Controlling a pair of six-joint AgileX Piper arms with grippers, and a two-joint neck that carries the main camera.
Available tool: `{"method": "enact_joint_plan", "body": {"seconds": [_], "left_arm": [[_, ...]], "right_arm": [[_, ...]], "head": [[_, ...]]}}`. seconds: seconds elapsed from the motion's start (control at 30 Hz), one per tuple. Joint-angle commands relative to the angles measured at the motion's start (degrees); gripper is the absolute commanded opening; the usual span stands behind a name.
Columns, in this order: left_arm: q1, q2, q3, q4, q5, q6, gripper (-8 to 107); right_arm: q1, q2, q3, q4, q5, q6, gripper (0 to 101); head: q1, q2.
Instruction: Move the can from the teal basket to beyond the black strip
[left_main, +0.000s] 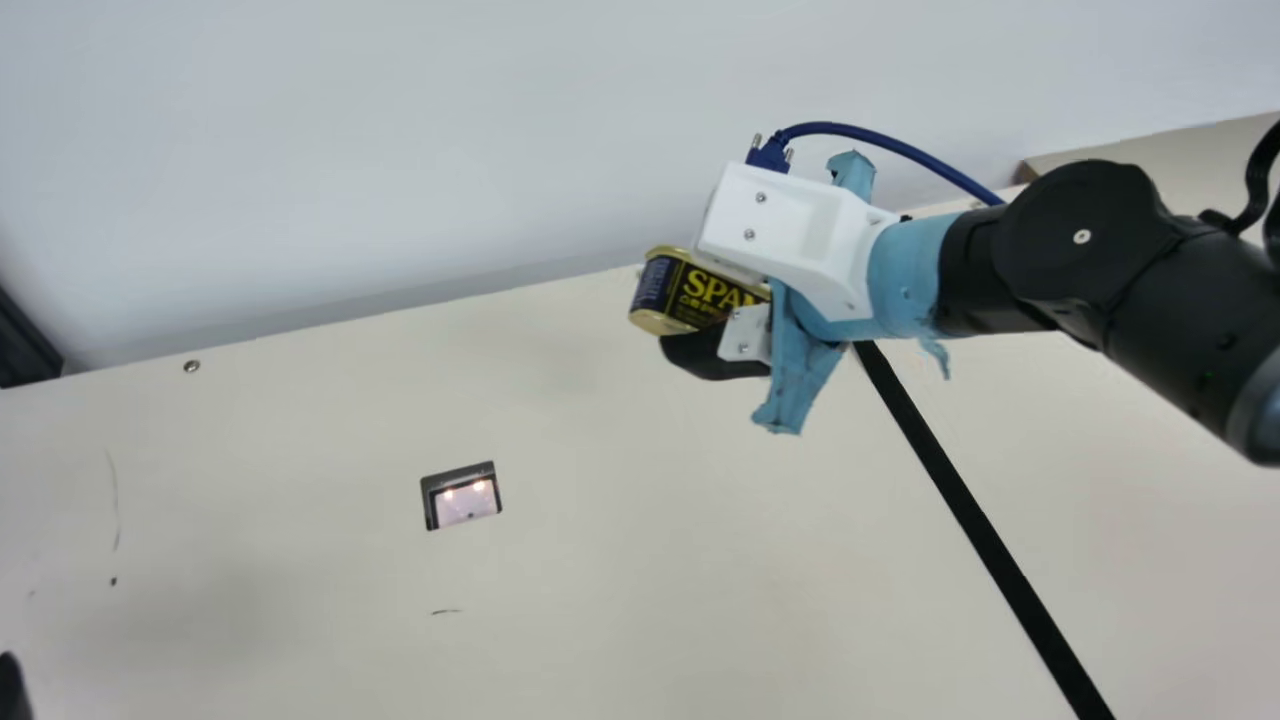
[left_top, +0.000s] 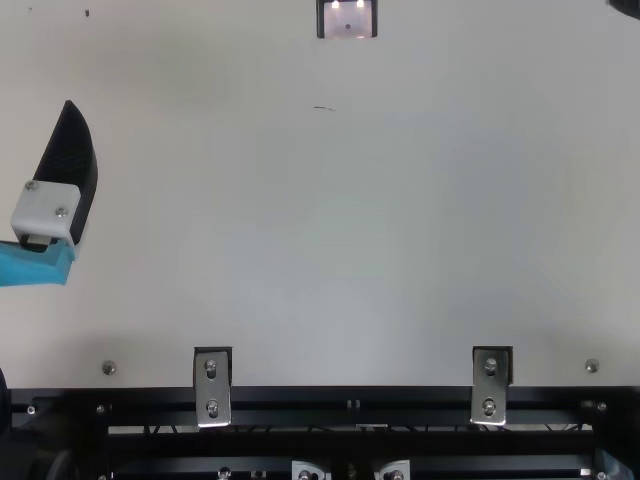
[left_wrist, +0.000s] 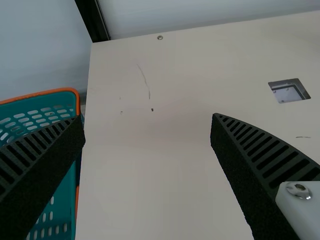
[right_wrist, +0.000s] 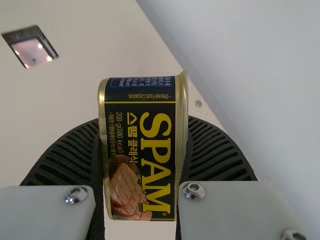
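In the main view my right gripper (left_main: 715, 320) is shut on the dark blue and gold can (left_main: 690, 290), held above the table near its far edge, left of the black strip (left_main: 975, 520). The right wrist view has the can (right_wrist: 142, 145) pinched between both fingers of my right gripper (right_wrist: 141, 155). One finger of my left gripper (left_top: 70, 160) shows at the left of the top view. In the left wrist view my left gripper (left_wrist: 147, 130) stands open with nothing between its fingers, and the teal basket (left_wrist: 67, 165) with an orange rim is beside one finger.
A small square recess (left_main: 428, 490) is set in the cream table (left_main: 600, 600). A pale wall (left_main: 400, 150) rises behind the far edge. Metal brackets (left_top: 212, 388) and a black rail (left_top: 350, 405) run along the near edge.
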Motion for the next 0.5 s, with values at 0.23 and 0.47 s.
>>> {"method": "enact_joint_plan", "body": {"seconds": [0.23,0.47], "left_arm": [[0.0,0.0,0.0,0.0,0.0,0.0,90],[0.0,0.0,0.0,0.0,0.0,0.0,90]], "right_arm": [[-8.8,-6.5,3.6,-4.9,2.2,2.2,0],[-16.7,-9.1,5.2,-9.8,5.6,3.4,0]], "head": [[-2.6,-6.2],[-2.6,-6.2]]}}
